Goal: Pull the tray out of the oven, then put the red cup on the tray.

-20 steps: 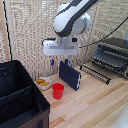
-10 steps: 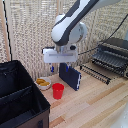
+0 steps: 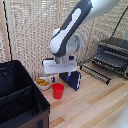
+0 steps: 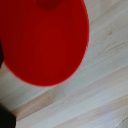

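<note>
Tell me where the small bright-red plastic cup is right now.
In the exterior view the small bright-red plastic cup stands on the wooden table, beside the small white bowl, below the gripper.

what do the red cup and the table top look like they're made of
The red cup looks like plastic: uniform bright red with a smooth, slightly glossy skin and no texture, seen close in the wrist view. The table top looks like light wood, or a wood-look laminate: pale planks with grain streaks and seam lines, matte finish. The pictures cannot settle which.
</note>
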